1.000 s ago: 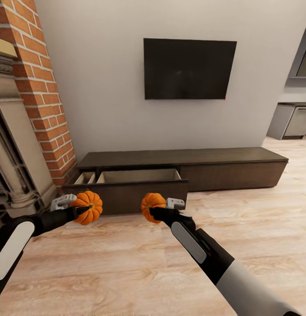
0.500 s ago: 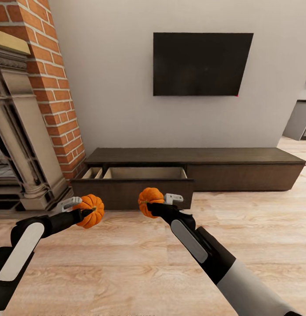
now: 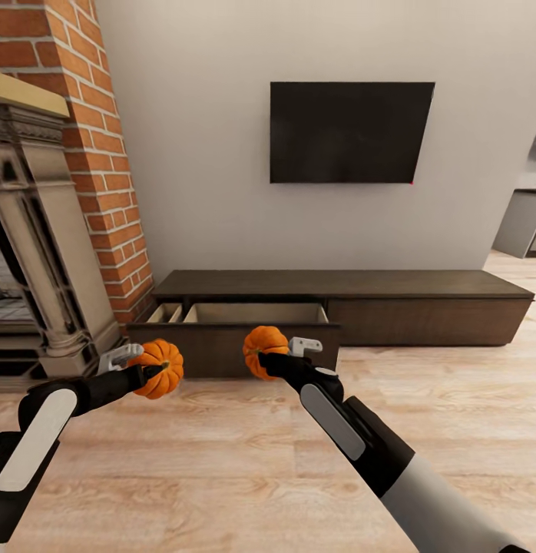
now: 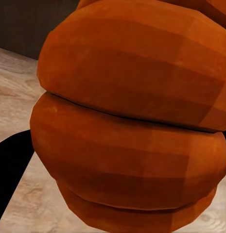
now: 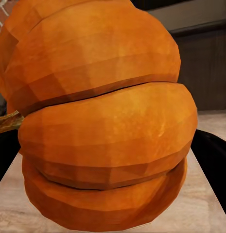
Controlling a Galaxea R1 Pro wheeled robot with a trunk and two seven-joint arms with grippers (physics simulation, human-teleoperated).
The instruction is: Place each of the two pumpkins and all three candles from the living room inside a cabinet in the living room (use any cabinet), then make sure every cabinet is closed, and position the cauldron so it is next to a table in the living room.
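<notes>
Against half a second ago the whole head view has tipped, so the TV (image 3: pixel 352 132) sits lower in it; both arms and their loads hold the same pose. The left hand (image 3: pixel 149 372) is clamped on the left pumpkin (image 3: pixel 158 367), its dark stem pointing back toward the fingers, its axis roughly level. The right hand (image 3: pixel 266 361) grips the right pumpkin (image 3: pixel 263 350), stem sideways toward the left hand. Beyond both hands lies the cabinet (image 3: pixel 421 307); its drawer (image 3: pixel 253 313) stands pulled out, pale interior showing, just past the right pumpkin. The fireplace (image 3: pixel 38 230) stands outside the left hand.
</notes>
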